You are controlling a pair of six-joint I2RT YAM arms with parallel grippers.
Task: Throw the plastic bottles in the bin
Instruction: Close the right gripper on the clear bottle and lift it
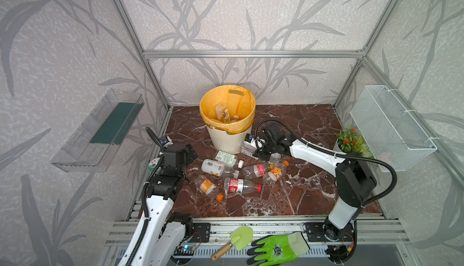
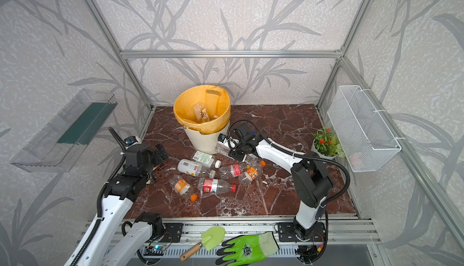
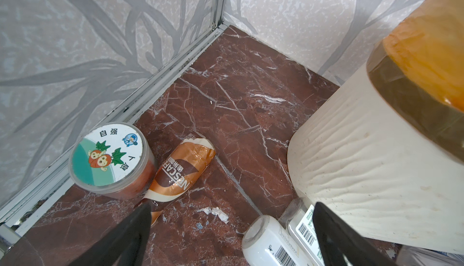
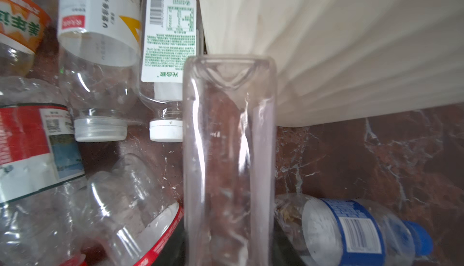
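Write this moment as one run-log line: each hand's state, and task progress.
left hand: open, empty | right hand: shut on clear bottle beside bin | loose bottles: several

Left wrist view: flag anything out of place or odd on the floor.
A brown Nescafe bottle lies on its side right beside the round-lidded jar, a stray apart from the white bottles by the bin. Torn white scraps litter the floor next to it.
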